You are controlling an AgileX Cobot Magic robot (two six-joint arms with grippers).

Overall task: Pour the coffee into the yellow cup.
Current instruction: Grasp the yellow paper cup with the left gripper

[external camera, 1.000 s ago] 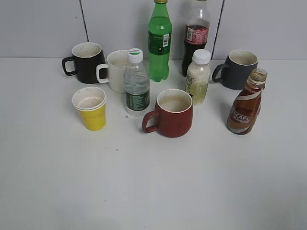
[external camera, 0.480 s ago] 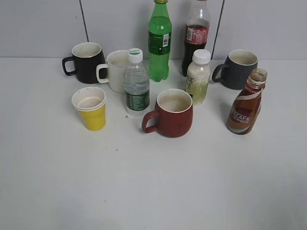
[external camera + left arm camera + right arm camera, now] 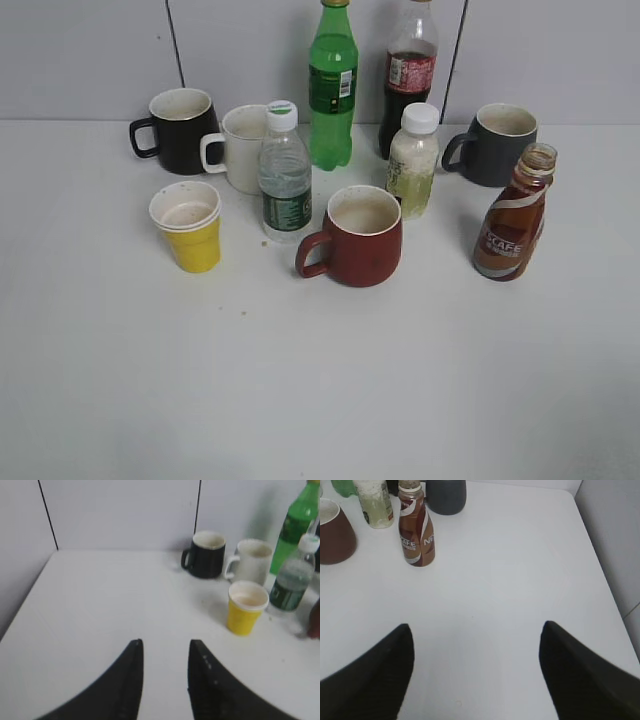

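The coffee is a small capless glass bottle of brown liquid standing upright at the right of the table; it also shows in the right wrist view, upper left. The yellow cup stands upright at the left, and in the left wrist view to the right. My left gripper is open and empty over bare table, near and left of the cup. My right gripper is wide open and empty, nearer than the coffee and to its right. Neither gripper shows in the exterior view.
A red mug stands mid-table. Behind are a water bottle, a white mug, a black mug, a green bottle, a cola bottle, a pale drink bottle and a grey mug. A wall stands behind them.
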